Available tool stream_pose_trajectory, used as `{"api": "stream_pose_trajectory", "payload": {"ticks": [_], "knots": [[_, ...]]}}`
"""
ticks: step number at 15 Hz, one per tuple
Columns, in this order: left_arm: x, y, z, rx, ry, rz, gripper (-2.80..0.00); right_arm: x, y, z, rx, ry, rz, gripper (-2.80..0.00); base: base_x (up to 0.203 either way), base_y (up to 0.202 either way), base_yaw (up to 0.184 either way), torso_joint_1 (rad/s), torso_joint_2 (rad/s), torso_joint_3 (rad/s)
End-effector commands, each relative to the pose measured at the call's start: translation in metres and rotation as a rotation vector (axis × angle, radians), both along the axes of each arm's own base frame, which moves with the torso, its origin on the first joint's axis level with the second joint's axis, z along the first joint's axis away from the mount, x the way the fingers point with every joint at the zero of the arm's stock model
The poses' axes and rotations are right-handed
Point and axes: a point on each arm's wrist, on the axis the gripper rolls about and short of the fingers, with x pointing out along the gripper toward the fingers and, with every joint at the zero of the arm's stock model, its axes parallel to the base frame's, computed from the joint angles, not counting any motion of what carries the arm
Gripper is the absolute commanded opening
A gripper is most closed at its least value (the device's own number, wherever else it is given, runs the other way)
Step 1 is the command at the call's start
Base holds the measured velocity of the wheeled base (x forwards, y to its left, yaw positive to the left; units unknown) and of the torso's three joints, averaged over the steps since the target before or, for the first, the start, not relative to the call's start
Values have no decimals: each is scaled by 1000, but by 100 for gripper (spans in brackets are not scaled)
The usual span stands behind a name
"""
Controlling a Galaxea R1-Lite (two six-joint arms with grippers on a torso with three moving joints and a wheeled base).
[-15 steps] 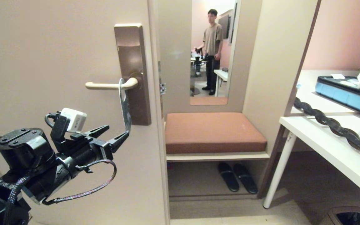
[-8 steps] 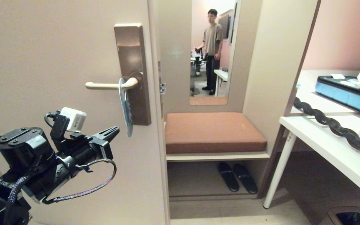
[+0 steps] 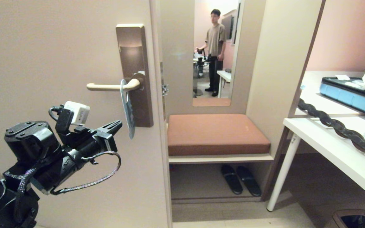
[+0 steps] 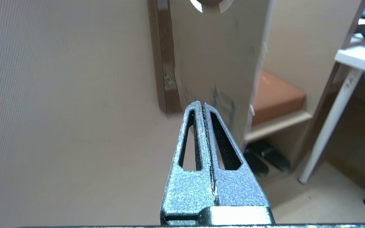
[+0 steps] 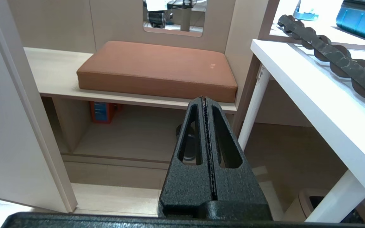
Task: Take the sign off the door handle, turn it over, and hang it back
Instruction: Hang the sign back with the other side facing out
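Sign (image 3: pixel 127 110) hangs edge-on from door handle (image 3: pixel 111 86), beside the lock plate (image 3: pixel 135 63). Left claw (image 3: pixel 114 125) pressed together, empty, just short of the sign's lower end. Sign judged thin, light, stiff, prone to swing; pinch its lower edge.

Brown cushion (image 3: pixel 218 133) (slippers (image 3: pixel 241 179) beneath)

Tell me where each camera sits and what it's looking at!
Head view: up on the robot's head, facing the door; shows the sign on the door handle and the left gripper.
Left wrist view: behind the shut left gripper, facing the sign.
Right wrist view: behind the shut right gripper, facing the brown cushion.
Shared: all three show the cushion.
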Motion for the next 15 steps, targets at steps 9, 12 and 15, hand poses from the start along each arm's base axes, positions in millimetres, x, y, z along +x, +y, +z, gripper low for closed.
{"api": "stream_pose_trajectory", "payload": {"ticks": [9,12,15], "knots": [[27,-23,0,-9,-36,-53,-280,0,0,0,-1,-1,1,-280,0,0,0,0,0,0],[26,-30,-1,-11,-34,-73,-280,0,0,0,-1,-1,1,-280,0,0,0,0,0,0],[30,-37,2,-16,-49,-88,-280,0,0,0,-1,1,1,-280,0,0,0,0,0,0]]}}
